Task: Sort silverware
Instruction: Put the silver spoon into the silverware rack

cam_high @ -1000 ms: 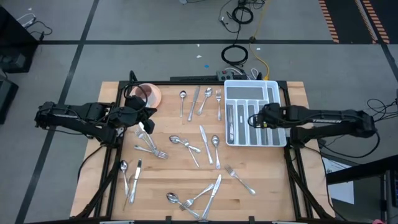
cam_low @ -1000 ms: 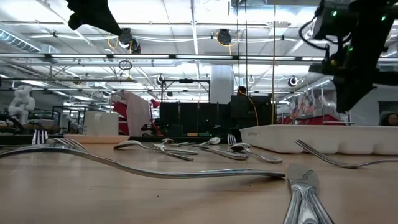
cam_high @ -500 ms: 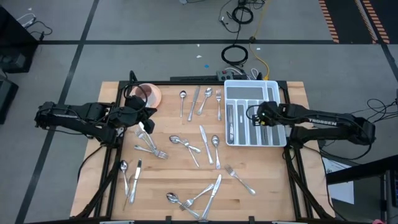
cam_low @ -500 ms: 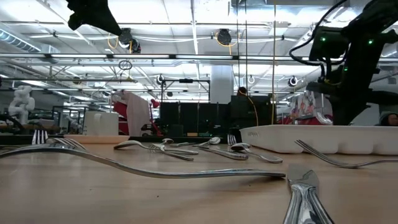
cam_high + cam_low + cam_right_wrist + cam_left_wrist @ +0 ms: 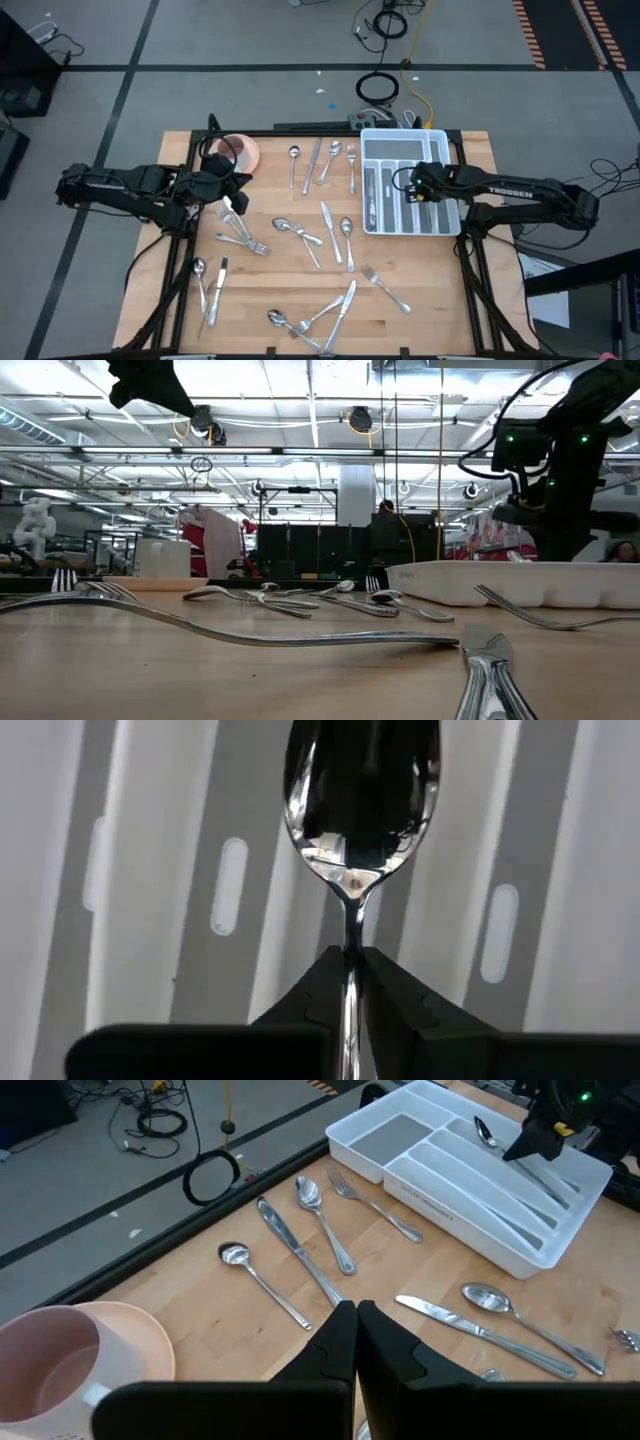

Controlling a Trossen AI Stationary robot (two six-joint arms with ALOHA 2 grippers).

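Observation:
My right gripper [image 5: 413,187] is over the white compartmented tray [image 5: 385,148], starting to open on a shiny spoon [image 5: 360,790]. The tray holds a few other pieces [image 5: 371,195]. Loose silverware lies flat across the wooden table: spoons, a knife and a fork by the far edge [image 5: 322,160], more in the middle [image 5: 335,232] and near the front edge [image 5: 320,315]. My left gripper [image 5: 237,196] is shut on nothing and hangs above the table beside the pink saucer with cup [image 5: 240,152]. In the left wrist view its fingers [image 5: 356,1315] point toward the far-edge pieces [image 5: 318,1210]. My right gripper has the spoon at its neck [image 5: 350,925], just behind the bowl, between the two fingers. The bowl [image 5: 360,790] sticks out past the fingertips and the handle runs back between them. The spoon hangs over the tray's long compartments; whether it touches the tray I cannot tell.
The tray [image 5: 470,582] sits at the table's right side with raised walls. A fork [image 5: 530,615] and a knife [image 5: 490,670] lie close to the low camera. Forks [image 5: 240,235] lie just in front of my left gripper. Cables lie on the floor beyond the far edge.
My right gripper, shut on the spoon at first and now starting to open, has moved down toward the tray and slightly toward the table's left. The spoon has gone with it. My left arm has kept still.

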